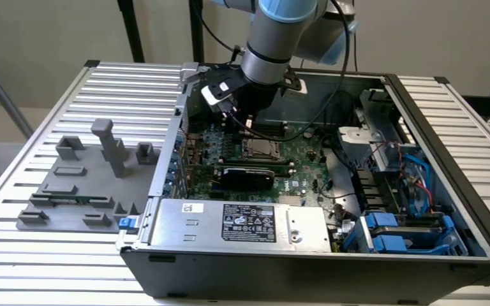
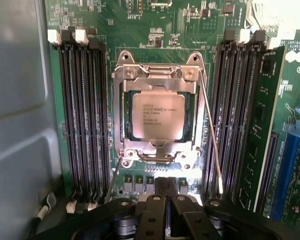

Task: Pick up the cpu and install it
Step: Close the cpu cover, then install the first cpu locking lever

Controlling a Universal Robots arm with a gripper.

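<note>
Wrist view: cpu lies flat inside the socket frame, between the RAM slots. Gripper is clenched and empty, just beside the socket. Exterior view: the gripper hangs upper centre over the motherboard. Judged: check the chip sits square, and steer clear of the lever wire.
</note>
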